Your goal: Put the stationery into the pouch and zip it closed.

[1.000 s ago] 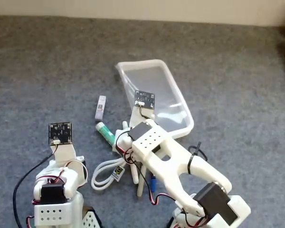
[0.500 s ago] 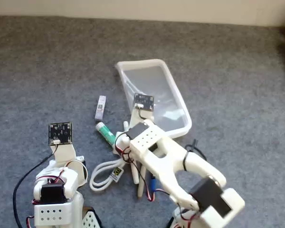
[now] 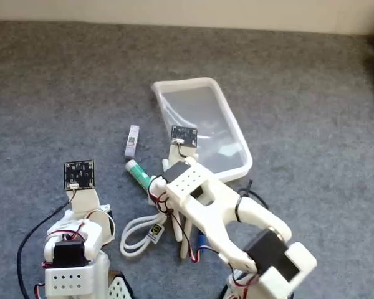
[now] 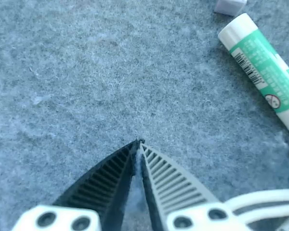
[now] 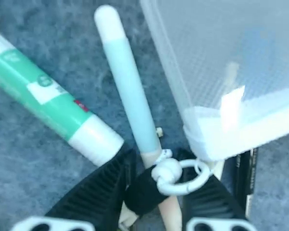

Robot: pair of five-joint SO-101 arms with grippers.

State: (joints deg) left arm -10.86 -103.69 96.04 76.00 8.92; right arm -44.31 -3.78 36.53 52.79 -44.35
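The translucent pouch (image 3: 202, 121) lies open-side toward the arms, empty as far as I can see. My right gripper (image 5: 156, 187) sits at the pouch's (image 5: 221, 57) near corner, part open around the white ring zipper pull (image 5: 176, 171). A pale blue pen (image 5: 127, 82) and a green glue stick (image 5: 48, 101) lie just beside it. From above, the glue stick (image 3: 137, 173) and a small white eraser (image 3: 131, 141) lie left of the pouch. My left gripper (image 4: 138, 143) is shut and empty, low over bare carpet, short of the glue stick (image 4: 260, 72).
A coiled white cable (image 3: 137, 230) lies between the two arms. More pens (image 3: 186, 240) lie under the right arm (image 3: 196, 187). Grey carpet stretches open to the left and right of the pouch. A pale wall runs along the far edge.
The right arm has swung a little to the left, and the pouch's near corner has shifted slightly with it. The left arm has kept still.
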